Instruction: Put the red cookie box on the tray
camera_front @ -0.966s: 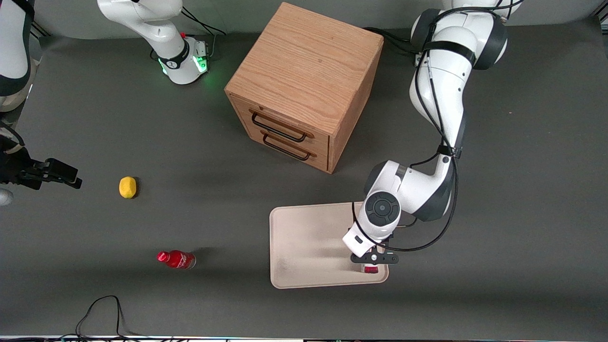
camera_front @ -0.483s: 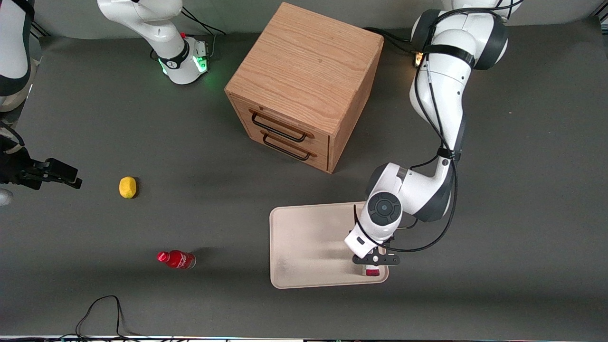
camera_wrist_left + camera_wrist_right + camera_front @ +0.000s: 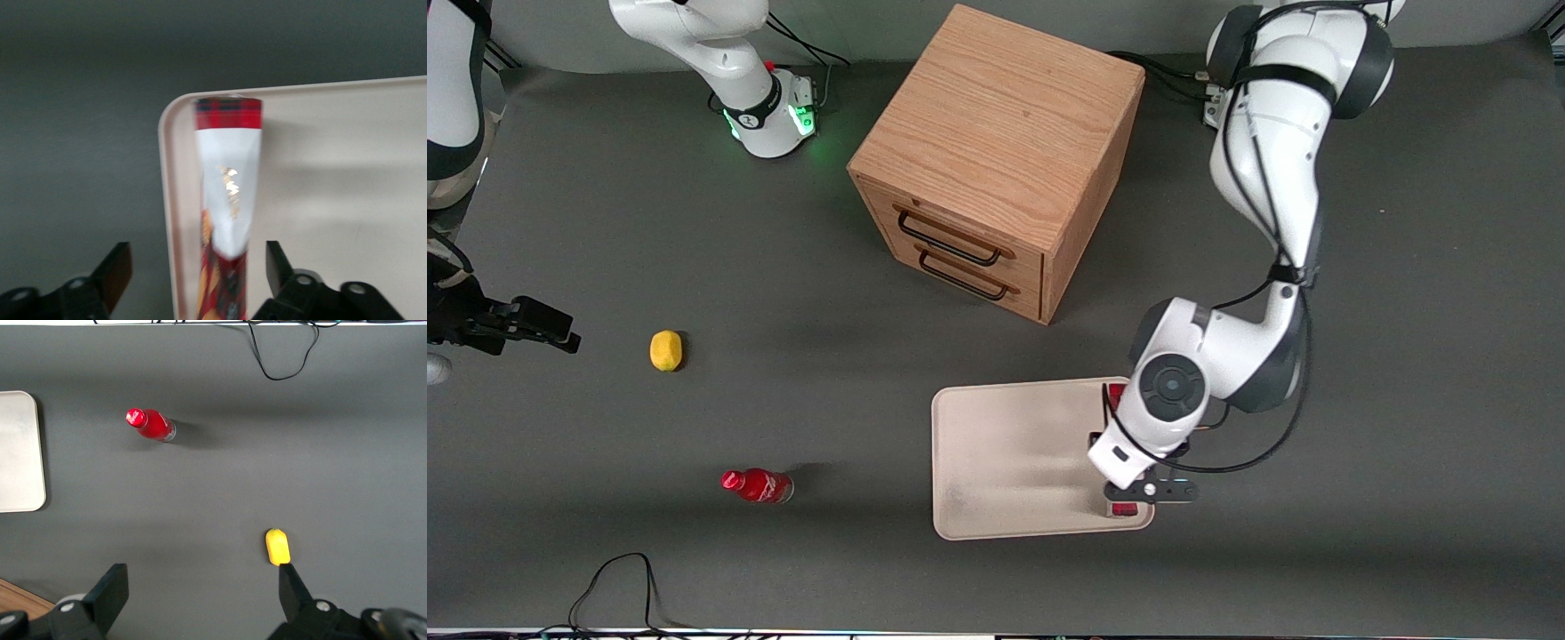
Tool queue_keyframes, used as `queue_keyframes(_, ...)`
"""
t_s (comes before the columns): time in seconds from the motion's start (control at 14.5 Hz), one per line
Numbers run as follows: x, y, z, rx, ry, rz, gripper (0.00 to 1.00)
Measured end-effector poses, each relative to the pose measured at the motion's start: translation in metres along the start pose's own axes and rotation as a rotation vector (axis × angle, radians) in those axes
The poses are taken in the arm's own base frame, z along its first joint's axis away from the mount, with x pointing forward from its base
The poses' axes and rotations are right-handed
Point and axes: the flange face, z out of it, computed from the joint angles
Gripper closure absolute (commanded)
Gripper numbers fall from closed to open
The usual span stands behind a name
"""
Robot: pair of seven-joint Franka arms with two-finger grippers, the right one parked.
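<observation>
On the dark tabletop (image 3: 694, 569), the box (image 3: 228, 200) lies along the tray (image 3: 1005, 453) edge. The tool (image 3: 193, 273), spread and apart from it, has lifted since a second ago: placement looks done.

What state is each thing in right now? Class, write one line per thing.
Cookie box: lying flat on the tray, along its edge.
Tray: flat on the table.
Pincer: open, astride the box, not gripping.
Drawers: both shut.
Bottle: lying on its side.
Lemon: resting on the table.
</observation>
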Motion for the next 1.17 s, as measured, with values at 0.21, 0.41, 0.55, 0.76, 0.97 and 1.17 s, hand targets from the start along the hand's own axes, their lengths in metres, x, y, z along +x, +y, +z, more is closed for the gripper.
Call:
queue_keyframes(0.21, 0.006, -0.064, -0.097, 0.013, -0.051, -0.001, 0.00)
queue_keyframes(0.41, -0.005, -0.141, -0.174, 0.005, -0.065, 0.007, 0.00)
queue_keyframes(0.55, -0.030, -0.176, -0.212, 0.001, -0.078, -0.002, 0.00)
queue_keyframes(0.76, -0.077, -0.218, -0.272, 0.019, -0.078, 0.001, 0.00)
queue_keyframes(0.97, -0.123, -0.270, -0.316, 0.005, -0.058, 0.045, 0.00)
queue_keyframes(1.17, -0.171, -0.292, -0.339, 0.002, -0.081, 0.051, 0.00)
